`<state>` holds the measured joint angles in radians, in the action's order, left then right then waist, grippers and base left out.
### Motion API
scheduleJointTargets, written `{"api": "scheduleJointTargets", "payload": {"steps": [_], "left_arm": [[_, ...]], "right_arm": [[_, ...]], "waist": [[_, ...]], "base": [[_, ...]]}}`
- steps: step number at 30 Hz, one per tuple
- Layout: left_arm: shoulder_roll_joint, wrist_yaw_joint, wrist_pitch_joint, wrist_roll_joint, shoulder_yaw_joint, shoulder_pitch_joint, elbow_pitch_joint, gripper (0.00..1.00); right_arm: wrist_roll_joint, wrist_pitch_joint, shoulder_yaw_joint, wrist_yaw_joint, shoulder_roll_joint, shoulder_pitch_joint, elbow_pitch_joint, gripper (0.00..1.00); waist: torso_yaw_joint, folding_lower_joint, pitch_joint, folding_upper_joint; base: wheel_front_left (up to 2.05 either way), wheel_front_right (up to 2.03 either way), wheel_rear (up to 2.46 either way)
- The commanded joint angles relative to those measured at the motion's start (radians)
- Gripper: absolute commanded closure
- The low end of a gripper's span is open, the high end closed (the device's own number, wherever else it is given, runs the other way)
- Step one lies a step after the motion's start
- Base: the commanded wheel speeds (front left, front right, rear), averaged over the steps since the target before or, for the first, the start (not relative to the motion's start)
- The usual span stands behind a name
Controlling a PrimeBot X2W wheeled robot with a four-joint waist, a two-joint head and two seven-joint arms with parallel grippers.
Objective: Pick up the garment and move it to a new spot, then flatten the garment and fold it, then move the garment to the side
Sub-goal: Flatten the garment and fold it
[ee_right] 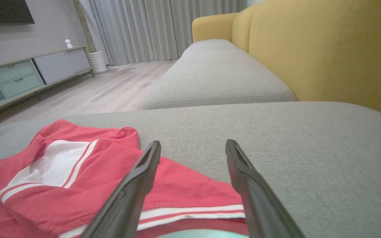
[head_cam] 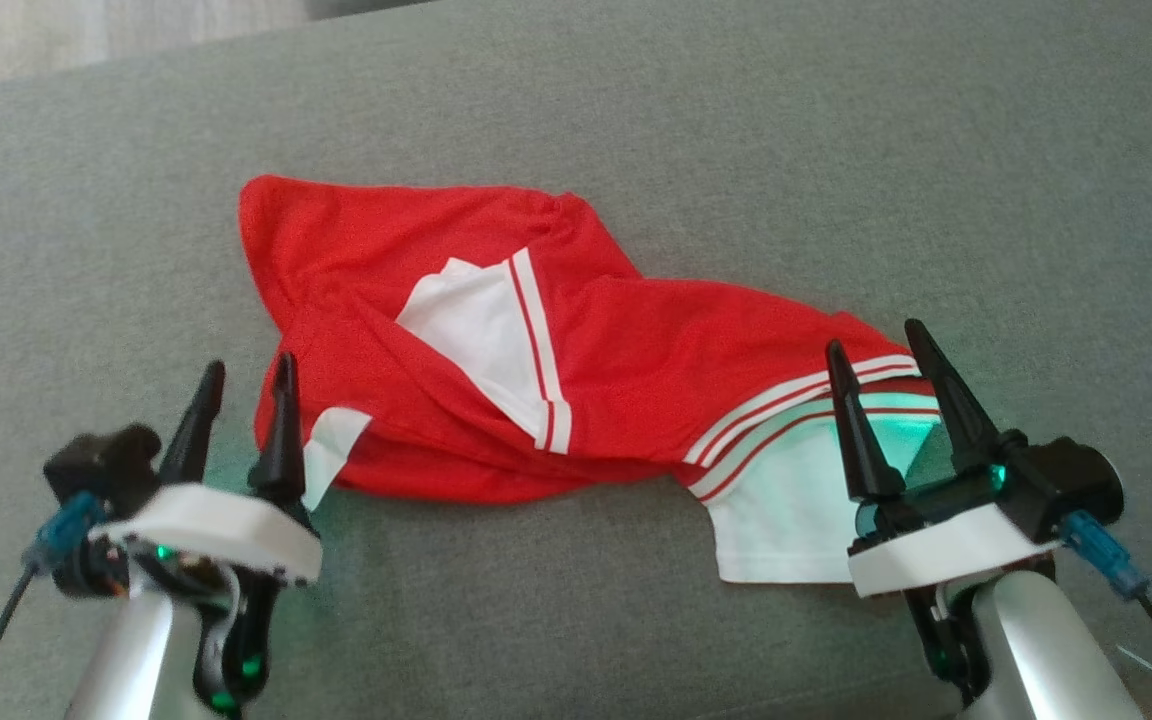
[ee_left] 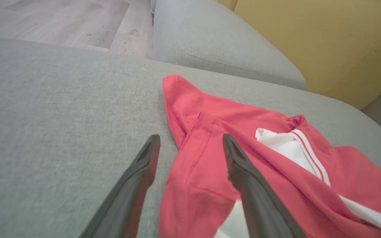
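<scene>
Left tool: fingers apart, gripping nothing; it hovered at the garment's left end, one finger over red cloth and the other over bare cushion.
Right tool: fingers likewise apart and empty, poised over the striped band at the garment's right end.
Contact: from where I stood I could not tell whether either tool touched the cloth.
Garment: red with white panels and stripes, lying rumpled and partly folded over itself on the grey sofa cushion.
Long axis: it ran across in front of the robot, left end farther away, right end nearer, so each arm had one end just ahead of its fingertips.
Nearer arm: neither to speak of, which I judged suited a two-handed lift.
White hem panel: it lay flat beside the right tool, nearest the robot.
Open room: bare cushion spread wide beyond and to both sides.
Edges: the yellow backrest bounded one side and the wooden floor lay past the other.
</scene>
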<state>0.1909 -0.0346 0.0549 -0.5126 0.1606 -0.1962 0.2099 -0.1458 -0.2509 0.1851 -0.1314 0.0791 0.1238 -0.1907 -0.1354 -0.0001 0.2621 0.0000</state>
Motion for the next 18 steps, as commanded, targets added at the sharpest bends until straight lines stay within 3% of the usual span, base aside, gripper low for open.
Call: {"api": "scheduleJointTargets", "payload": {"steps": [1,8,18], "left_arm": [[0.028,0.004,0.012,-0.009,-0.038,0.009,-0.066,0.0],[0.024,-0.006,0.104,-0.037,0.013,0.096,-0.154,0.0],[0.034,0.009,0.128,-0.036,0.016,0.079,-0.092,0.0]], "right_arm": [[0.006,-0.011,0.019,0.001,0.009,-0.008,0.033,0.0],[0.007,-0.011,0.031,0.001,0.011,-0.011,0.032,0.0],[0.001,-0.011,0.038,0.001,0.008,-0.002,0.032,0.0]], "waist": [[0.011,0.0001,-0.01,0.0],[0.011,0.0001,-0.011,0.0],[-0.021,0.0001,0.004,0.0]], "base": [[0.0,0.0,0.0],[0.0,0.0,0.0],[0.0,0.0,0.0]]}}
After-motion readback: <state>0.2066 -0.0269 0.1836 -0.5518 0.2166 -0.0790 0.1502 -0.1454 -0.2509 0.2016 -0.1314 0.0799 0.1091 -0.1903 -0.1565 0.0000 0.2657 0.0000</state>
